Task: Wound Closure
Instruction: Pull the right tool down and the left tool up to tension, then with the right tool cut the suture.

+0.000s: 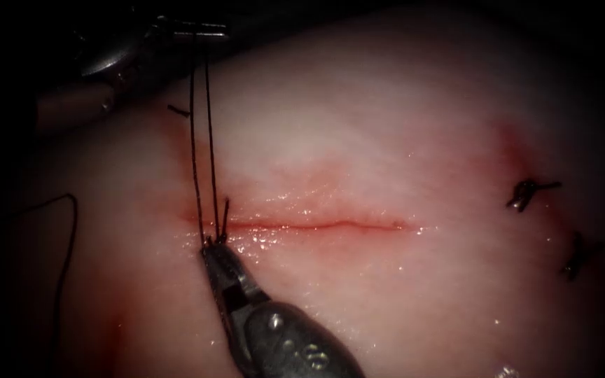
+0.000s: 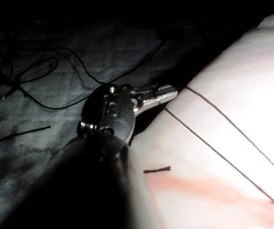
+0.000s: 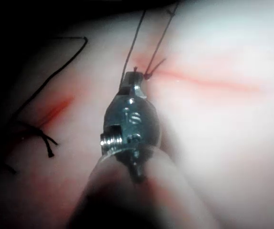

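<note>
Two strands of thread (image 1: 203, 140) ran taut between the two end effectors. The right end effector (image 1: 216, 246) came in from five o'clock with its tip at the left end of the cut (image 1: 316, 225), its jaws closed on the thread right at the tissue (image 1: 386, 126) surface, where a short tail stood up beside a small knot. At eleven o'clock the left end effector (image 1: 201, 29) sat off the tissue's far edge, jaws closed on the upper ends of both strands; its wrist view showed the same left end effector (image 2: 161, 93) with the strands slanting away across the tissue. I could not make out the needle.

As a judgement, the closure was early: one stitch being tied at the left end, while the rest of the cut lay unstitched, a thin red line glistening with fluid. Two dark knotted stitches (image 1: 530, 192) lay close together at three o'clock, off the cut. A loose loop of thread (image 1: 71, 210) trailed at nine o'clock.
</note>
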Controlling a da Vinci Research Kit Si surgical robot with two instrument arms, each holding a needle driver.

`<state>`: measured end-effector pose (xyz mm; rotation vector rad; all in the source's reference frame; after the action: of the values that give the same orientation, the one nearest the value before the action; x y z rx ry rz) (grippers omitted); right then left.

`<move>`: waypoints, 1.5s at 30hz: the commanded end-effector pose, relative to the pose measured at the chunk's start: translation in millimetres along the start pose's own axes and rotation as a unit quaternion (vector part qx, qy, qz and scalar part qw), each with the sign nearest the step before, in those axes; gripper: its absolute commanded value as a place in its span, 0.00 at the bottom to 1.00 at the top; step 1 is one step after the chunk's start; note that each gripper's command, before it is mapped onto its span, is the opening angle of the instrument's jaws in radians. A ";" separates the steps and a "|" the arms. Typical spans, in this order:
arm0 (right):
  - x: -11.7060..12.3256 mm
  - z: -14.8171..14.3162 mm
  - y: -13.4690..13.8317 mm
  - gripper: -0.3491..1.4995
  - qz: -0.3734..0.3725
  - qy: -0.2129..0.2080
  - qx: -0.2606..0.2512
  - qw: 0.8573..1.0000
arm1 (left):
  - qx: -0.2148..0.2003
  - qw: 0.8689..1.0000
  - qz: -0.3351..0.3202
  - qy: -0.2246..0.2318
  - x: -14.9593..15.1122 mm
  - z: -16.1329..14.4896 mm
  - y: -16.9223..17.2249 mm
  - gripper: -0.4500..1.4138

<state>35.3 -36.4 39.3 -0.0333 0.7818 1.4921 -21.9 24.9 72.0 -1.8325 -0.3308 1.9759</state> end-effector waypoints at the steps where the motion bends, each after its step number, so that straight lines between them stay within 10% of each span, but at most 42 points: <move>1: 0.5 1.3 -0.7 0.00 0.002 0.004 0.003 1.000 | 0.001 1.000 0.003 0.000 0.5 0.5 -1.0 0.00; 18: 0.6 1.9 0.0 0.00 -0.084 0.087 0.033 0.992 | 0.013 1.000 0.017 0.013 0.7 0.8 -2.0 0.00; 24: 1.0 2.2 0.8 0.00 -0.230 0.191 0.081 0.951 | -0.029 0.999 0.011 0.041 0.6 1.0 -0.9 0.00; 25: 1.0 2.1 0.9 0.31 -0.230 0.201 0.098 0.947 | -0.081 0.996 -0.011 0.047 0.7 0.7 0.4 0.00; 28: 1.3 1.8 1.0 0.71 -0.240 0.206 0.129 0.940 | -0.186 0.981 -0.030 0.038 2.3 -0.8 4.4 0.00; 45: 6.1 -3.1 6.1 0.82 -0.171 0.085 0.221 0.956 | -0.204 0.974 -0.034 0.088 16.4 -5.2 14.4 0.00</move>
<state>26.8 -32.8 36.6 0.0524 1.1687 0.9748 -19.1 18.0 49.6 -2.1892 -0.7874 1.7735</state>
